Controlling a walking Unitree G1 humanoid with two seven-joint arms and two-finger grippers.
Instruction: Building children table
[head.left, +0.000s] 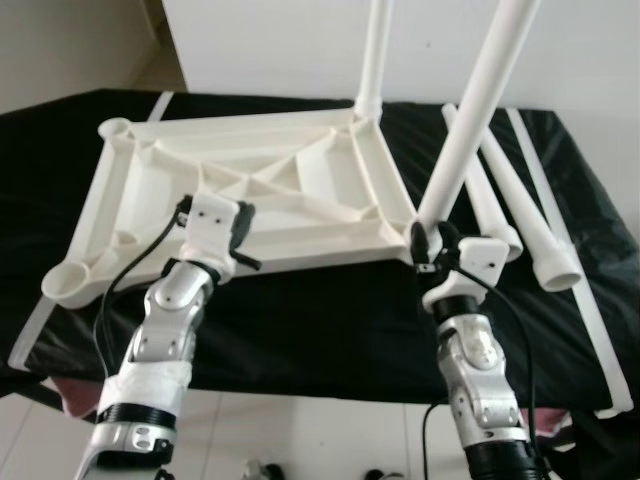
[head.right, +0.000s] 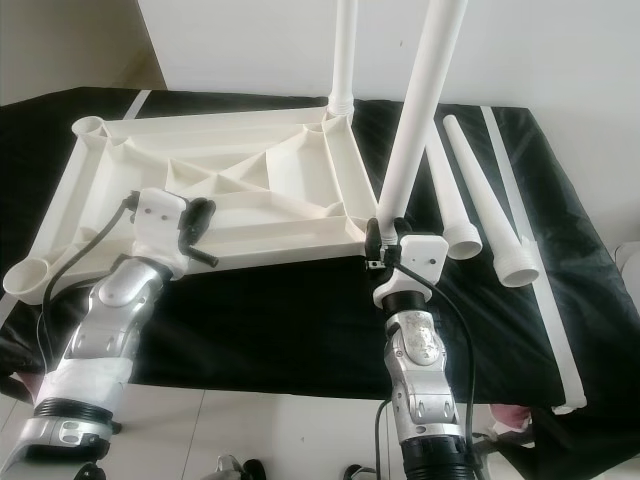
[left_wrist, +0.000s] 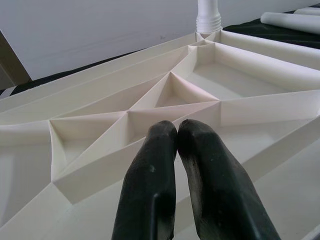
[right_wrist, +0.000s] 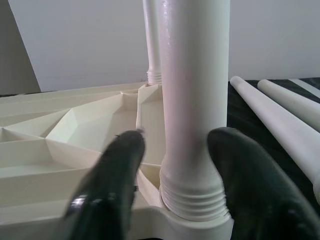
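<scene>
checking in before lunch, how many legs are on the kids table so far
One leg already stands in the far corner socket of the upturned tabletop. A second leg is in hand: the right pincer straddles its threaded base at the near corner socket. Two loose legs lie on the black cloth, still to fit. The left pincer, shut, rests over the tabletop.

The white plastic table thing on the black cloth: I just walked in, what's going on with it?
The robot is assembling an upside-down white plastic tabletop. Its right gripper straddles a white tubular leg standing upright in the near right corner socket, threads still showing. The left gripper, fingers together, hovers above the tabletop's ribbed underside. One leg stands in the far corner; two spare legs lie alongside.
</scene>
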